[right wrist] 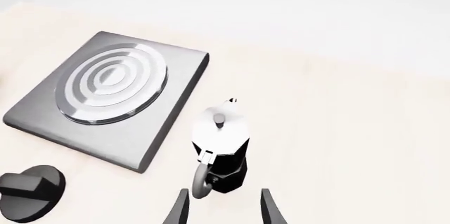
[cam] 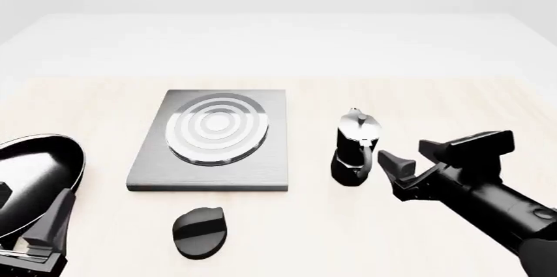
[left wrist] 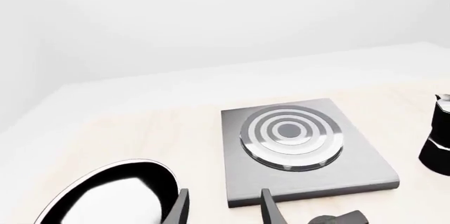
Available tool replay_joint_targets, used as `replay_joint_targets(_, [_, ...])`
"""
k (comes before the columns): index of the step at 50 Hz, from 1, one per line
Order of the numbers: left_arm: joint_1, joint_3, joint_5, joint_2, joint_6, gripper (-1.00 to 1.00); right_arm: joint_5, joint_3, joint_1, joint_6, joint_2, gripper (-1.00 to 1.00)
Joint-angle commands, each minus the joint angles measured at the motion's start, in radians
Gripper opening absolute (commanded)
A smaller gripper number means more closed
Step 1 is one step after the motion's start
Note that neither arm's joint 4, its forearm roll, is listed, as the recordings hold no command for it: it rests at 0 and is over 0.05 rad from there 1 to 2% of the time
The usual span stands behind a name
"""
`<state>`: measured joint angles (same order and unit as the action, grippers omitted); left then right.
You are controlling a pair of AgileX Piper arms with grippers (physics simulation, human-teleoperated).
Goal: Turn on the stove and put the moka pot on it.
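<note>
Moka pot (cam: 355,150) stands upright, handle toward our desk edge; we see right end effector (cam: 416,157) open, empty.

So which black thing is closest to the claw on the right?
The moka pot, the tall one with a silver lid, just in front of the right gripper. The knob and pan are farther left.

Bright, even, sharp renders — faint shadows, white background washed out.

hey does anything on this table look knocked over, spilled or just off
Nothing stands out. The moka pot stands upright beside the stove, the knob lies flat on the table, and the frying pan sits level. No spills show.
</note>
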<state>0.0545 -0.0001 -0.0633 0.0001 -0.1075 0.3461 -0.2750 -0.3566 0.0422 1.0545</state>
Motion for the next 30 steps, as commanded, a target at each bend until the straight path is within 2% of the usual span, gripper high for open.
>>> replay_joint_targets(1, [0.001,0.000,-0.003,0.000,0.003,1.00,0.131,-0.001,-0.024,0.012,0.158,1.00])
replay_joint_targets(30, [-0.007,0.000,-0.011,0.000,0.005,1.00,0.298,-0.041,-0.072,0.045,0.417,1.00])
